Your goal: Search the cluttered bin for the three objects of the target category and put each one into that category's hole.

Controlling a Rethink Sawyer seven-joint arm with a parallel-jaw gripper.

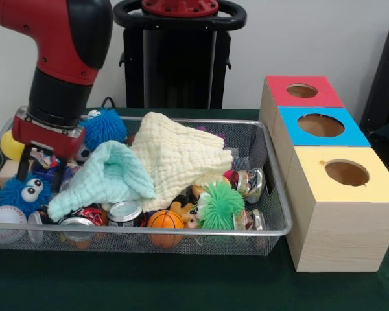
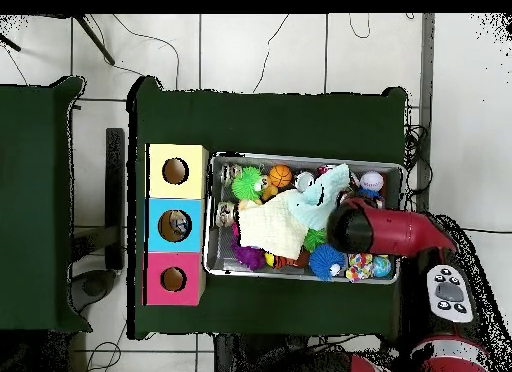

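A wire bin [image 1: 277, 194] holds a jumble of toys under a cream cloth [image 1: 181, 155] and a mint cloth [image 1: 107, 176]. My gripper [image 1: 40, 170] is down in the bin's left end, open, its fingers [image 1: 24, 162] either side of a small patterned thing. A blue fuzzy ball with eyes [image 1: 23, 191] lies just below it and another blue fuzzy ball [image 1: 104, 127] just to its right. In the overhead view the red arm [image 2: 385, 233] covers the gripper. Beside the bin stand three boxes, each with a hole: red [image 1: 303, 91], blue [image 1: 321, 125], yellow [image 1: 347, 173].
Along the bin's front lie a baseball [image 1: 5, 219], three cans [image 1: 124, 212], a small basketball [image 1: 165, 220] and a green fuzzy ball [image 1: 220, 206]. Shiny cans [image 1: 249, 183] sit at the right end, a yellow ball [image 1: 11, 146] at the far left. Green cloth [image 1: 181, 285] covers the table.
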